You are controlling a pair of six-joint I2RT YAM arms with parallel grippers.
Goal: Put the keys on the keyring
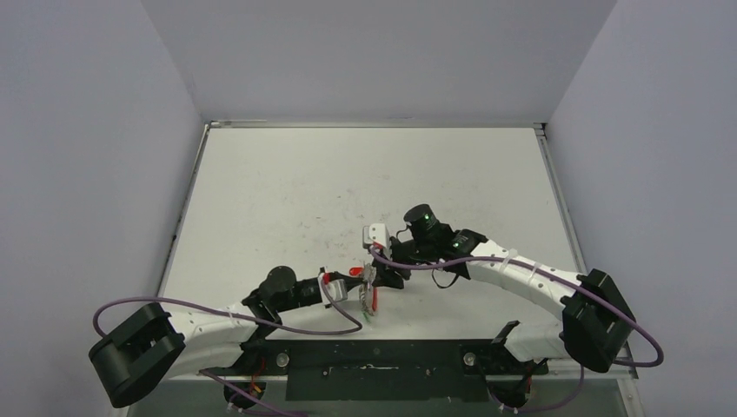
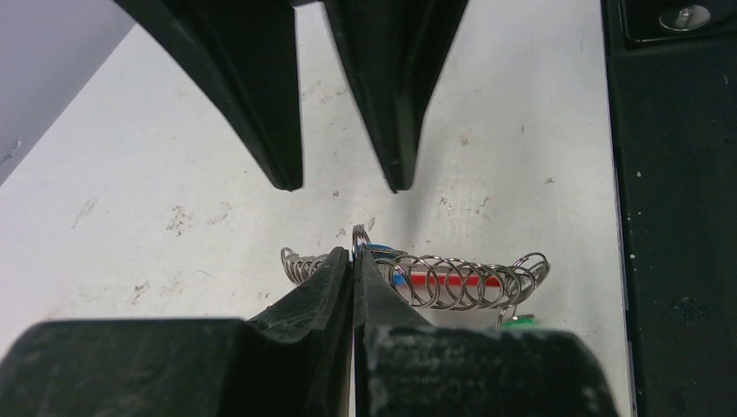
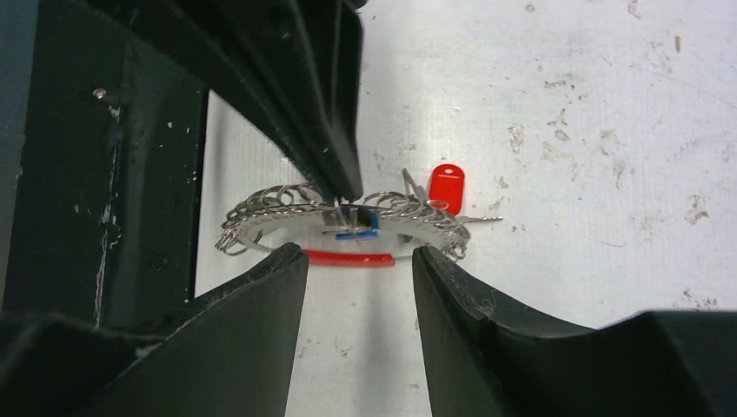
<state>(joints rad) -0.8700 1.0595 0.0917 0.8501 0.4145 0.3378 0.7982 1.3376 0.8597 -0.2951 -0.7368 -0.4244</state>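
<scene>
The keyring (image 2: pixel 452 280) is a silvery wire coil with a red section (image 3: pixel 348 259), held up above the table near its front edge. My left gripper (image 2: pixel 354 257) is shut, pinching a loop of the coil at its tips. A blue key head (image 3: pixel 357 233) sits inside the ring, right beside that pinch. A green key head (image 2: pixel 521 321) shows at the ring's right end. My right gripper (image 3: pixel 358 254) is open, its fingertips (image 3: pixel 294 256) either side of the red section, just short of the ring. In the top view both grippers meet over the keyring (image 1: pixel 372 297).
A red-headed key (image 3: pixel 446 187) hangs from the ring. The black base plate (image 2: pixel 669 217) runs along the table's near edge, right next to the ring. Purple cables (image 1: pixel 287 328) loop beside the arms.
</scene>
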